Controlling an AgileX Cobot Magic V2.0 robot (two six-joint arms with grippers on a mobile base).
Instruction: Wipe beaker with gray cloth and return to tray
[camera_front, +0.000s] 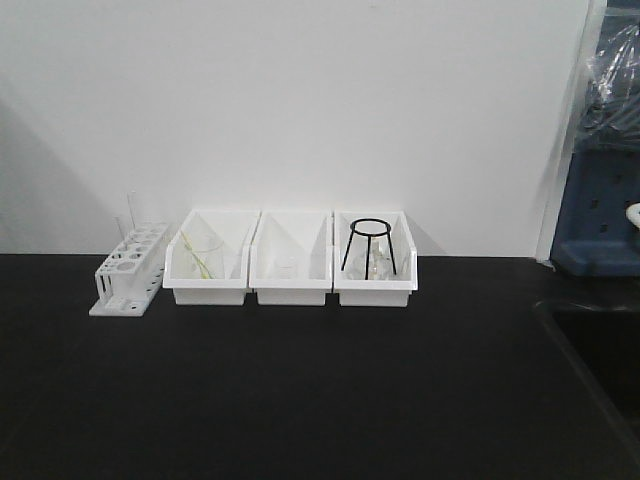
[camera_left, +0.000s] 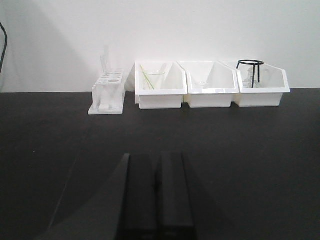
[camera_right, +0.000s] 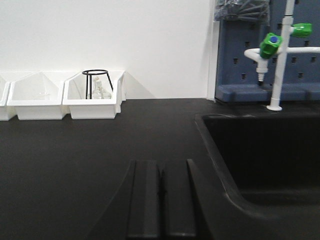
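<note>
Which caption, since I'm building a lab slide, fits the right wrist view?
Right pincer shut over the black bench; white bins, one holding a tripod, line the wall, sink and faucet at right.

A clear glass beaker (camera_front: 201, 256) stands upright inside the leftmost white bin (camera_front: 203, 291) of a row along the back edge of the worktop (camera_front: 320, 390), close to the wall (camera_front: 320, 110). Its lower part is hidden behind the low front wall. Thin yellow-green streaks show in or behind the glass; which cannot be told.
</note>
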